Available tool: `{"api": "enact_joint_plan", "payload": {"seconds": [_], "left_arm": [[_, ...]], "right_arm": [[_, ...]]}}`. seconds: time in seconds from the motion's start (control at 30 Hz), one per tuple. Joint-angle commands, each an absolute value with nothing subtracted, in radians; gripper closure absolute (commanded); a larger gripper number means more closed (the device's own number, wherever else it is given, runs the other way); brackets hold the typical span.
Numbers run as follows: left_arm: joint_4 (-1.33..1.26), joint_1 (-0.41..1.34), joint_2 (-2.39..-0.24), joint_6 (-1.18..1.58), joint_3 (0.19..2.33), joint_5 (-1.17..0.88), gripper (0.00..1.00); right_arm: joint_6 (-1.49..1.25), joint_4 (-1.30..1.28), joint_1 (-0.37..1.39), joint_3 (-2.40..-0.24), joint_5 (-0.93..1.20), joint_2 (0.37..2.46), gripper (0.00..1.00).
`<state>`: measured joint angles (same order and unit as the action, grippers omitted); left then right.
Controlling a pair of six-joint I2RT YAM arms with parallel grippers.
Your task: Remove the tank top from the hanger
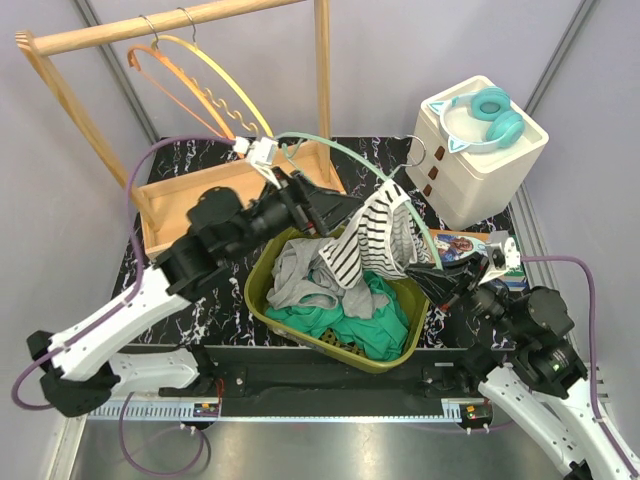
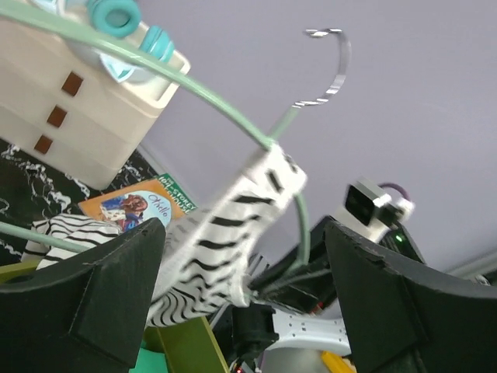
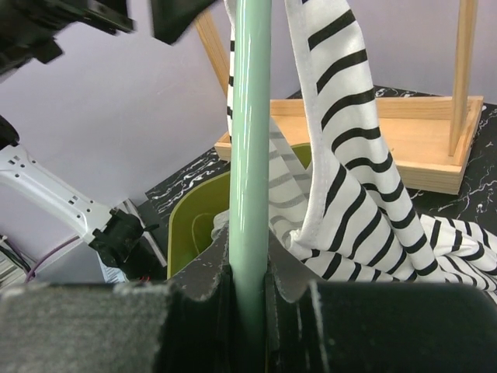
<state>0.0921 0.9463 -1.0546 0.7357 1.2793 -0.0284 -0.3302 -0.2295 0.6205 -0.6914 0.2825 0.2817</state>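
- Clamping the mint-green curved hanger [image 3: 250,116], your right gripper [image 3: 248,272] is clenched on its bar.
- Your left gripper [image 2: 245,233] is released, jaws spread — the black-and-white striped tank top [image 1: 375,235] hangs between them.

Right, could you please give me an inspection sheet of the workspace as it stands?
Surface: black marbled table, crowded.
Job's things: striped tank top draped over the mint hanger, its body trailing into the olive basket of clothes.
Clutter: drawer box with headphones, book, wooden rack with two spare hangers.
Grippers: right gripper shut on the hanger; left gripper open beside the top.
Cables: purple cable loops by each arm.
Surroundings: plain walls.
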Motion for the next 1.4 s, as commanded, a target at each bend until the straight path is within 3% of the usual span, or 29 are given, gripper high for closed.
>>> {"api": "enact_joint_plan", "payload": {"seconds": [0.0,0.4,0.7,0.8,0.83,0.9,1.07,1.1,1.17,1.2,1.27,1.3,1.37], "left_arm": [[-0.031,0.943,-1.120,0.825,1.348,0.072,0.12],[-0.143,0.946,-1.210,0.871,1.378,0.006,0.15],[-0.158,0.946,-1.267,0.908,1.400,0.051,0.16],[-0.152,0.946,-1.313,0.913,1.446,0.043,0.36],[-0.152,0.948,-1.321,0.908,1.469,0.035,0.52],[-0.131,0.950,-1.345,0.881,1.497,0.026,0.65],[-0.063,0.951,-1.348,0.805,1.549,0.049,1.00],[-0.057,0.950,-1.347,0.798,1.554,0.055,1.00],[-0.049,0.951,-1.339,0.770,1.555,0.055,1.00],[-0.045,0.951,-1.336,0.764,1.560,0.054,1.00],[-0.037,0.951,-1.328,0.746,1.565,0.046,1.00],[-0.034,0.953,-1.325,0.735,1.572,0.041,1.00],[-0.014,0.951,-1.324,0.697,1.588,0.018,1.00]], "right_arm": [[-0.336,-0.141,0.620,-0.698,0.304,0.233,1.00],[-0.301,-0.219,0.620,-0.680,0.282,0.181,1.00],[-0.273,-0.222,0.620,-0.676,0.402,0.176,1.00],[-0.270,-0.230,0.620,-0.681,0.431,0.179,1.00],[-0.270,-0.235,0.620,-0.681,0.430,0.173,1.00],[-0.271,-0.247,0.621,-0.684,0.408,0.172,1.00],[-0.293,-0.305,0.620,-0.716,0.304,0.204,0.82],[-0.299,-0.322,0.620,-0.730,0.270,0.213,0.71],[-0.305,-0.328,0.620,-0.741,0.267,0.251,0.61],[-0.305,-0.334,0.620,-0.752,0.271,0.262,0.48],[-0.305,-0.341,0.620,-0.765,0.275,0.290,0.34],[-0.304,-0.345,0.620,-0.781,0.276,0.294,0.22],[-0.305,-0.350,0.621,-0.795,0.270,0.295,0.14]]}}
